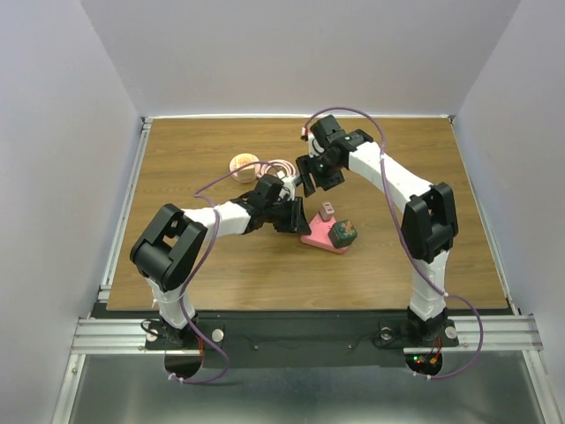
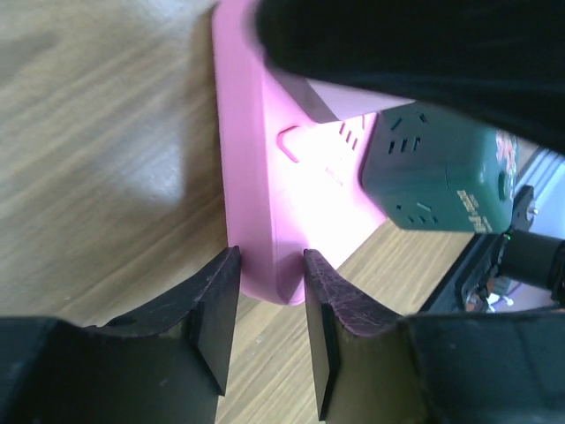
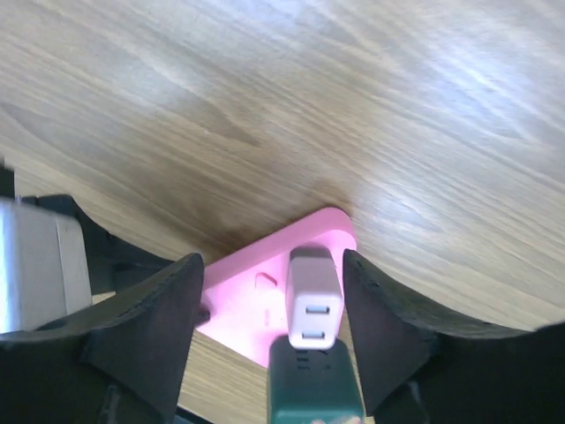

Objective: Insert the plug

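So here's the view: the pink power strip (image 1: 320, 238) lies flat around the middle of the desk (image 1: 177, 150), a touch closer to the near edge than the far one. A green cube adapter (image 2: 433, 168) sits on the end of it that points at the right edge. The white plug (image 3: 313, 296) stands upright on the strip just beside that cube. I honestly can't tell whether its prongs are seated all the way.

My left end effector (image 2: 271, 265) comes in low from the left edge side. It's narrow but opening, letting go of the near corner of the strip.

My right end effector (image 3: 272, 263) hangs above the plug, pointing down at it. It's spread wide, one finger on each side of the plug and not gripping it. There's a clear gap on one side, and the other finger is very near.

Toward the far edge there's a small round orange thing (image 1: 244, 164) with a coil of pinkish cable (image 1: 281, 168) beside it.
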Controlling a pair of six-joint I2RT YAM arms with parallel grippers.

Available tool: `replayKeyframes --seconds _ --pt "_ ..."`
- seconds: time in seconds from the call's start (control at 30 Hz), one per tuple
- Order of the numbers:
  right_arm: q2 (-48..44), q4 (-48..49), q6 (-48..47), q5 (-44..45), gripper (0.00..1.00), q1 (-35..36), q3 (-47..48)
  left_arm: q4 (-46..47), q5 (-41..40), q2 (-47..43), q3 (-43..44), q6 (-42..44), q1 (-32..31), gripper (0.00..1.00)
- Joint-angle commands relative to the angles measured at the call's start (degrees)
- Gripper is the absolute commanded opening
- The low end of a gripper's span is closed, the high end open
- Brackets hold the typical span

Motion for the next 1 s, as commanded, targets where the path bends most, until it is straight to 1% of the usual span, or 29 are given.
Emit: replayKeyframes --seconds 0.0,0.03,0.1,0.13,0.17,0.2,0.3,0.37,0.4,0.43,0.47,0.63,0.67,0.7,0.77,0.8,0.9,0.93,0.97 --pt "-5.3 1.3 0.1 4.4 0.7 -0.8 0.4 -2.3 -4.0 -2.3 1.9 2.0 0.7 0.24" --pt "-6.6 1.3 0.1 5.4 0.72 -1.7 -0.9 -2.5 -4.2 -3.2 2.0 1.9 0.8 0.41" --pt "-7.9 1.5 0.1 6.0 0.73 -3.5 -1.9 -3.8 -5.5 -4.2 2.5 2.1 1.0 0.55" --pt "-8.7 1.7 0.2 6.9 0.73 -4.1 -2.6 -4.3 -6.1 -5.2 2.8 2.3 1.2 0.65" --pt "-10.8 3.1 0.3 7.7 0.73 -4.7 -4.1 -4.9 -7.0 -5.7 3.8 2.9 1.5 0.7" --pt "-12.1 4.0 0.2 8.8 0.77 -5.7 -5.2 -6.6 -7.8 -6.8 4.4 3.5 2.0 0.78" --pt "-17.1 8.0 0.1 10.8 0.84 -7.5 -8.6 -9.4 -9.9 -8.3 7.4 5.4 3.0 0.88" --pt "-19.5 10.5 0.7 12.0 0.9 -9.8 -10.0 -12.0 -12.2 -10.1 9.6 5.9 4.7 0.99" --pt "-21.9 11.6 0.9 12.2 0.92 -10.5 -11.5 -13.2 -12.9 -10.8 10.2 6.3 5.5 0.99" --pt "-23.0 13.5 1.1 12.3 0.98 -12.0 -12.4 -13.9 -15.0 -12.5 10.9 6.9 7.2 0.99" --pt "-23.9 14.6 1.5 12.7 1.0 -12.7 -13.2 -14.5 -16.2 -13.4 12.1 6.9 8.3 0.99" --pt "-31.0 21.1 2.2 15.6 1.0 -15.5 -19.1 -16.1 -23.9 -20.5 14.4 6.5 16.5 0.99" --pt "-31.8 23.3 2.4 16.4 1.0 -15.6 -20.1 -16.1 -26.8 -21.6 14.5 6.4 18.9 0.99" --pt "-32.5 24.4 2.5 17.5 1.0 -15.7 -20.9 -16.0 -27.6 -22.7 14.6 6.4 20.3 0.99" --pt "-34.4 27.1 2.6 20.6 1.0 -15.8 -23.1 -16.1 -32.4 -25.7 14.6 7.0 22.3 0.99" --pt "-35.0 28.0 3.1 21.6 1.0 -15.8 -23.8 -16.3 -33.5 -26.5 14.8 7.3 23.8 0.99" --pt "-38.1 32.7 4.8 27.8 1.0 -16.0 -27.8 -17.6 -38.0 -28.9 15.6 8.9 25.1 0.99" --pt "-39.0 35.8 5.1 30.1 1.0 -16.0 -29.1 -18.1 -40.2 -29.7 16.0 9.2 25.3 0.99" --pt "-41.0 37.3 5.2 30.8 1.0 -16.0 -31.8 -18.6 -41.1 -30.0 16.5 9.4 25.4 0.99"
